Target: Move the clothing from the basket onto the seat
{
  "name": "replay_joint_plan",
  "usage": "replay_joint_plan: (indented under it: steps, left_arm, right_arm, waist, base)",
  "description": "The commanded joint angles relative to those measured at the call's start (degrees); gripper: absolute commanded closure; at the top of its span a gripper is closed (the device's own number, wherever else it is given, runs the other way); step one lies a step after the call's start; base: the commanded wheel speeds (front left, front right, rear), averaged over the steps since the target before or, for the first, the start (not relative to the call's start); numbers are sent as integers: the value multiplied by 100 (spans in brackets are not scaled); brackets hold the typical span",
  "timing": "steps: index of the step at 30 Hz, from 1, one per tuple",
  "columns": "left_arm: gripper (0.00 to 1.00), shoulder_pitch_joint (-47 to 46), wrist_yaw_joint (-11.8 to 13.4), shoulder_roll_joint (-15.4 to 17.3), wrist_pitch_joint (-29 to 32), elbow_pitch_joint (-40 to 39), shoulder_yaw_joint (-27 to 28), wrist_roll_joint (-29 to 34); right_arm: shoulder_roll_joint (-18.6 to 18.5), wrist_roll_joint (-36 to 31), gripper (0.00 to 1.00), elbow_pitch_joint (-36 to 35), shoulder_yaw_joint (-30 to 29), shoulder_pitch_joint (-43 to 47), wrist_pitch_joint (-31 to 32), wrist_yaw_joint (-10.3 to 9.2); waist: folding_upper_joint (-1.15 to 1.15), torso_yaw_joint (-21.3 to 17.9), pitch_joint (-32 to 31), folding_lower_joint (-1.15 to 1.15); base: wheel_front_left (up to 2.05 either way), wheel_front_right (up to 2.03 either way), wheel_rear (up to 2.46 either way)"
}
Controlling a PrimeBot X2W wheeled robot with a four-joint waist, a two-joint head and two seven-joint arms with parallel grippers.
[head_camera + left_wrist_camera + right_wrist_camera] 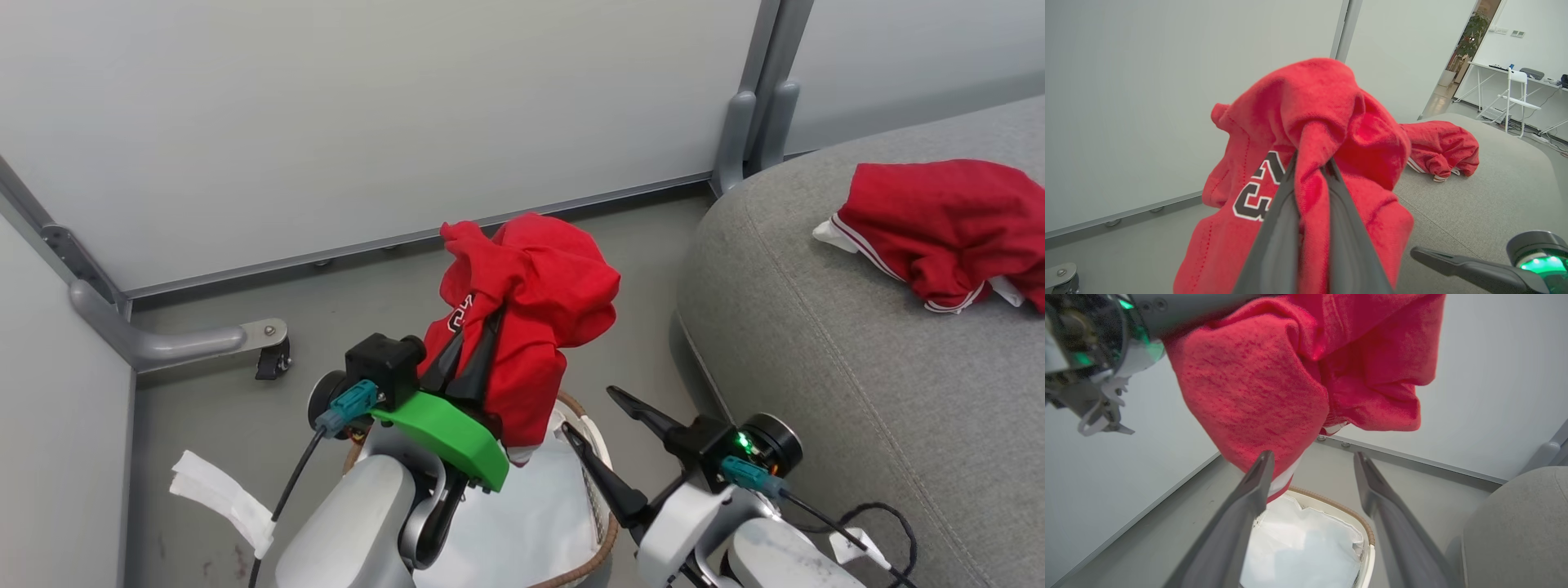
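Carry leg of the transfer, by the look of it. Grips a bunched red garment (531,318) in the left jaws, pinched almost shut on a fold of the cloth, and holds it aloft above the basket (1361,524), hem hanging just over the brown rim and clear of the white liner (1306,543). Holds the right jaws spread wide on nothing, low between the basket and the rounded near edge of the seat (816,351). Finds a second red garment (947,220) already lying on the seat toward its far edge, white striped cuffs showing. Sees nothing red on the liner, though with part of the basket's inside hidden behind the left arm; probably the last piece. Calls next for a handover to the right jaws above the basket, then a swing to the right, high enough to carry the dangling hem over the seat's rounded edge, then a lowering onto bare cushion beside the one lying there, and a release. In the way: a black cable (878,523) looping over the seat's near edge. Elsewhere on the floor, well apart: a small black caster (273,359) under a grey partition foot.
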Motion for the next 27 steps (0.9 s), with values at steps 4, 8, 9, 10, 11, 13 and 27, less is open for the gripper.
replay_joint_plan:
  steps: [4,8,9,10,11,13,27]
  left_arm:
    - [100,-111,12,-4,-4,-2,-163,-81]
    - [100,-123,12,-10,-4,4,-318,-137]
    - [100,-122,12,-11,-4,8,-353,-160]
    - [100,-126,12,-11,-4,9,-390,-182]
    - [100,-129,12,-13,-4,7,-427,-183]
    - [100,-150,12,-15,-4,5,-510,-223]
    - [100,-295,12,-21,-4,-83,-1280,-661]
  right_arm:
    - [-44,139,0,209,496,-542,-1,-8]
    - [-58,178,0,332,825,-925,-1,-8]
    - [-54,178,0,377,874,-987,-1,-8]
    - [-48,159,0,475,949,-1051,-1,-8]
    - [-32,148,0,536,1003,-1101,-1,-8]
    - [14,161,0,675,1088,-1216,-1,-8]
    - [295,212,100,1230,1058,-1313,-1,-8]
  waist:
    - [0,125,27,0]
    - [0,223,38,0]
    - [0,241,38,0]
    - [0,263,35,0]
    - [0,282,33,0]
    - [0,329,28,0]
    - [0,660,9,0]
  base:
    - [0,0,0]
    - [0,0,0]
    - [0,0,0]
    - [0,0,0]
    - [0,0,0]
    - [0,0,0]
    - [0,0,0]
